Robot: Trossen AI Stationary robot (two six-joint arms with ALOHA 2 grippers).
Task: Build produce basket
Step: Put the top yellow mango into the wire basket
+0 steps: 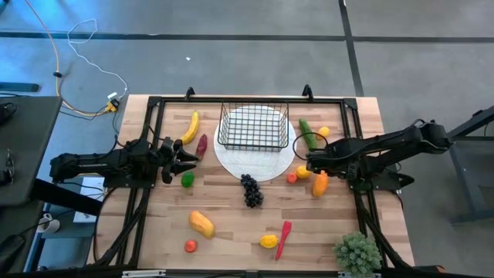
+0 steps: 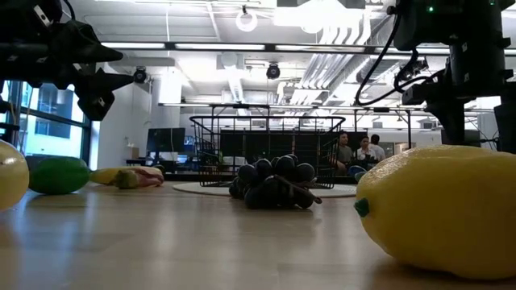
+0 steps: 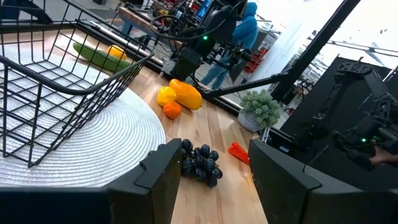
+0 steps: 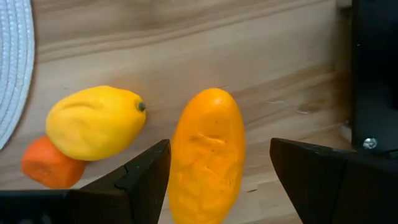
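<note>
Our right hand, fingers apart, straddles the orange fruit, whose long axis runs lengthwise between them.

My wooden table carries a white round mat at far centre. Directly on the boards lie grapes near the mat, a banana far left, a red spatula near centre, and a bushy plant near right.

no text, label, brand, number or sign can be read anywhere
</note>
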